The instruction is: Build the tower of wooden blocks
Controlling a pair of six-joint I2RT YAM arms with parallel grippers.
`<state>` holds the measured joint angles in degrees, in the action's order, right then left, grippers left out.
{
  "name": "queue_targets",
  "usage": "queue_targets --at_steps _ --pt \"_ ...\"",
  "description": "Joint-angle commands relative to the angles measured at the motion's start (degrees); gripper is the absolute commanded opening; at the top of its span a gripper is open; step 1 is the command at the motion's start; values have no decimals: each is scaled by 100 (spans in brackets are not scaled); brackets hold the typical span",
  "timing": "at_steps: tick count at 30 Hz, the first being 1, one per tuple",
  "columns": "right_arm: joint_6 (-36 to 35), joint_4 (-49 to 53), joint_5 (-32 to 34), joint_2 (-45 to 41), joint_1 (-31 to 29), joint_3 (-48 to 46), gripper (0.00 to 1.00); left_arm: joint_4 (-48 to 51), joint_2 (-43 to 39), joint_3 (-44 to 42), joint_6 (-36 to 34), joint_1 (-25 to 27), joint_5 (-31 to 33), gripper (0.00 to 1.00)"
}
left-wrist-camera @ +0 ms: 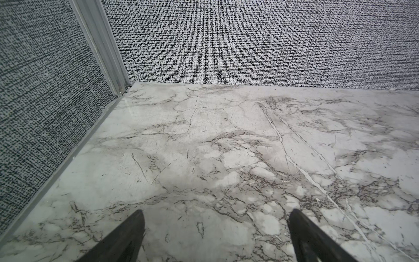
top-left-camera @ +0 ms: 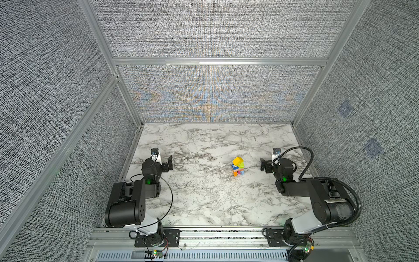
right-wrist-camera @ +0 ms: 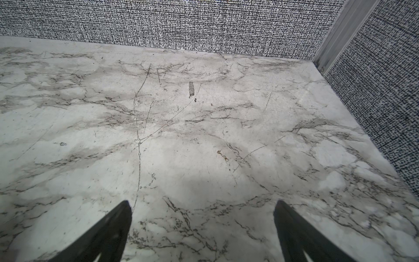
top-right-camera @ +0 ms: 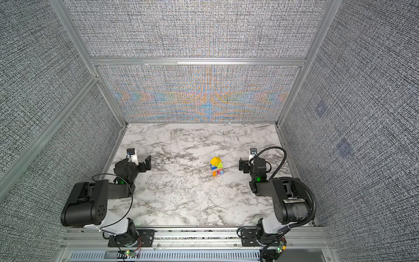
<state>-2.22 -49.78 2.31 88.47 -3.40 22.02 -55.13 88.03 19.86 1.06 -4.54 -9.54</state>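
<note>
While both arms are parked at the sides, the marble desk (top-left-camera: 204, 199) is seen walled in by grey woven panels (top-left-camera: 215, 95) on aluminium framing (top-left-camera: 220, 61), and only bare marble is seen between each tool and the stack. The left gripper (top-left-camera: 168, 163) is held by the left edge, jaws spread wide on nothing; the right gripper (top-left-camera: 263, 164) is held likewise by the right edge.

The tower (top-left-camera: 238, 167) is found standing free, right of the desk's middle, nearer the right gripper and touched by neither. A yellow block (top-left-camera: 237, 161) is perched tilted on top, a lime green block (top-left-camera: 242, 165) under it, a blue printed face (top-left-camera: 235, 168) below, with orange, magenta and light blue at the foot.

The print and the lower joints cannot be made out. From both wrists only marble and a wall corner are shown beyond the black fingertips (left-wrist-camera: 136, 226).
</note>
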Motion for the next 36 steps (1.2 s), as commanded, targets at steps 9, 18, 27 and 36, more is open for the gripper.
queue_targets --at_steps 9,18,27,36 --pt "-42 -105 42 -5 -13 1 99 -10 -20 2 -44 5 -13 99" --pt "-51 -128 43 -9 -20 -20 99 -12 -22 8 -45 14 4 99" --pt "-59 -129 51 -6 -30 -18 99 -15 -21 2 -50 23 7 99" --pt "-7 -29 -81 4 26 43 99 20 -13 19 -19 14 -23 99"
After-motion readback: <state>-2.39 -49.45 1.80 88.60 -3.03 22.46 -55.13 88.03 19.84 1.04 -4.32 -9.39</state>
